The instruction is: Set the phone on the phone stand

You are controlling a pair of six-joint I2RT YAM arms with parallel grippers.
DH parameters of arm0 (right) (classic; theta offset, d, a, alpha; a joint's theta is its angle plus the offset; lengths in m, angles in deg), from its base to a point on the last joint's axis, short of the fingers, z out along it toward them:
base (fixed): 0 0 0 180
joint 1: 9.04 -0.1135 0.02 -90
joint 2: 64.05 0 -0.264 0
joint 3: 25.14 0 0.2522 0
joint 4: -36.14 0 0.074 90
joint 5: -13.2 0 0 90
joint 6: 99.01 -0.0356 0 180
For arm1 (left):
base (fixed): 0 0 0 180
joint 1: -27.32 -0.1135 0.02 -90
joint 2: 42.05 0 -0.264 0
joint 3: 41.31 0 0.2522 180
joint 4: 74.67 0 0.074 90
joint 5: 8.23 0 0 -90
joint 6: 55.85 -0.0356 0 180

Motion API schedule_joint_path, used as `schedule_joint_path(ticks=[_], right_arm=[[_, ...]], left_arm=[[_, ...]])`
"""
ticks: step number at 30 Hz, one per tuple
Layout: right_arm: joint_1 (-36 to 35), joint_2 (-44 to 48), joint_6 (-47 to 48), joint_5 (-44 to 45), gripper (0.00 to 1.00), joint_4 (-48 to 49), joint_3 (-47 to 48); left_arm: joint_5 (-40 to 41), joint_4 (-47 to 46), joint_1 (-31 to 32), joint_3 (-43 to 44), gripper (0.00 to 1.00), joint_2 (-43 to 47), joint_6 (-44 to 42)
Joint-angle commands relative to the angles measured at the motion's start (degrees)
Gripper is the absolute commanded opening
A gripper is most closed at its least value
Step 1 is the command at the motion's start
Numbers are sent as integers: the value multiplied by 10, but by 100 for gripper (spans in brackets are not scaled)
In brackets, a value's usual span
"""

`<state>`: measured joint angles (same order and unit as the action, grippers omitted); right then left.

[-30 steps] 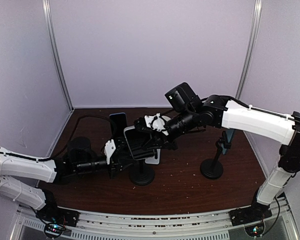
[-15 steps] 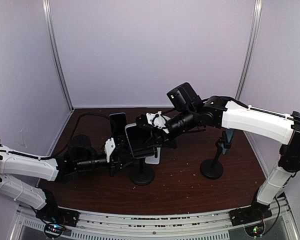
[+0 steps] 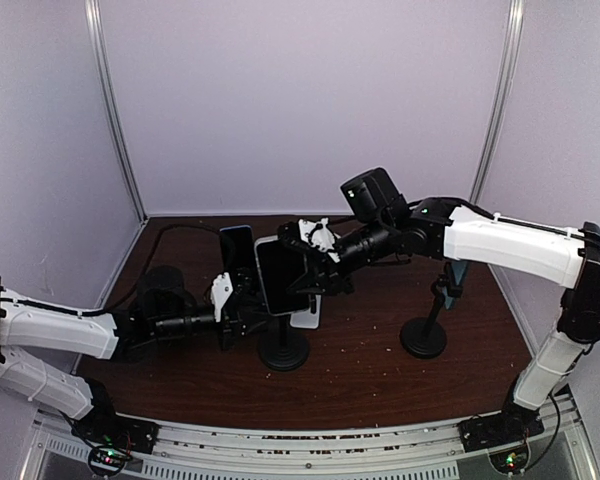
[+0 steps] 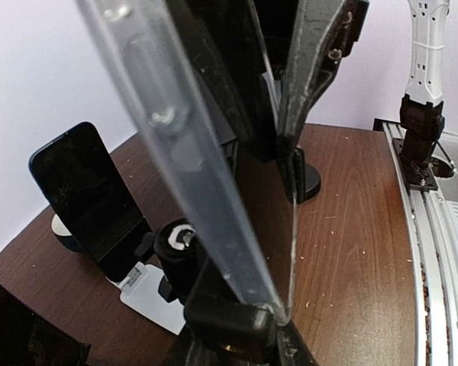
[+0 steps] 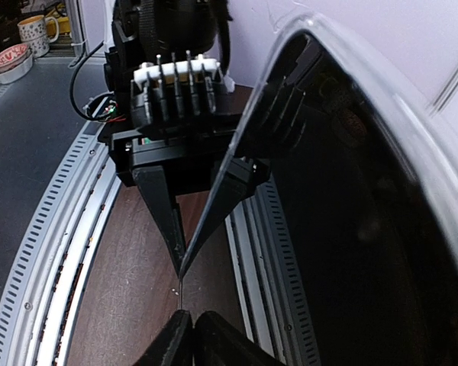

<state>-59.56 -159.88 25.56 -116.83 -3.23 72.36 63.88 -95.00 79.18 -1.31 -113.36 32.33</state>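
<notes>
Seating the phone [image 3: 283, 277] on the phone stand [image 3: 283, 351], by my read. Late in the task, not confirmed done. Sits upright at centre of the top view, directly above the stand's round base, dark face toward the camera. Can't see whether the cradle actually grips it, hidden behind the handset.

Left gripper [image 3: 248, 299] reaching in from lower left, pinched on the phone's left edge. Confirmed from the right wrist view: both opposing fingers [image 5: 165, 207] converging to a point on the clear case edge.

Right gripper [image 3: 316, 262] up against the phone's upper right side. Can't tell if clamped or slack, with its own view swamped by the black face at right of frame. Treat as unknown.

Next, as a guess:
- Verify the seat before letting go.
- Release one side only, hold with the other, watch for tilt.
- Back out straight along the approach line, no sideways drag. Looks top-heavy on a thin post, likely to tip.
- Mind the second phone [image 3: 237, 243] just behind at upper left, and the white base [image 3: 306, 319] just behind the stand. Little room there for the left wrist.
- Ignore the spare stand [image 3: 423, 338] at right, well apart.
</notes>
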Motion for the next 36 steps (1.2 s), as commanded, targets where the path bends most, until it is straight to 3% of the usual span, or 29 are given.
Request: schedule_joint_path(ticks=[1,5,8,10,11,12,18,24,25,29,33,36], right_arm=[[20,-24,-6,123,43,-52,-24],[20,4,-23,91,44,-3,-34],[20,16,-18,71,56,-11,-39],[20,30,-21,60,73,-8,-47],[20,41,-24,56,95,-5,-51],[20,46,-28,49,99,-2,-50],[19,59,-32,-26,98,-43,12],[16,56,-42,-76,82,-94,56],[16,53,-41,-77,76,-95,57],[17,36,-26,-53,29,-115,55],[16,37,-2,-19,0,-120,32],[16,51,6,31,0,-44,-33]], left_arm=[[-68,40,21,53,0,-11,-33],[-72,63,21,63,0,-14,-40],[-57,82,21,66,0,-8,-59],[-47,109,21,74,0,-8,-73],[-42,117,21,76,0,-10,-77],[-40,119,20,77,0,-10,-79],[-34,121,20,78,0,-14,-81],[-34,117,15,78,0,-21,-69],[-34,117,15,80,0,-23,-64],[-42,106,9,82,0,-26,-45],[-62,115,-3,86,0,-30,-23],[-101,85,-30,73,0,-39,12]])
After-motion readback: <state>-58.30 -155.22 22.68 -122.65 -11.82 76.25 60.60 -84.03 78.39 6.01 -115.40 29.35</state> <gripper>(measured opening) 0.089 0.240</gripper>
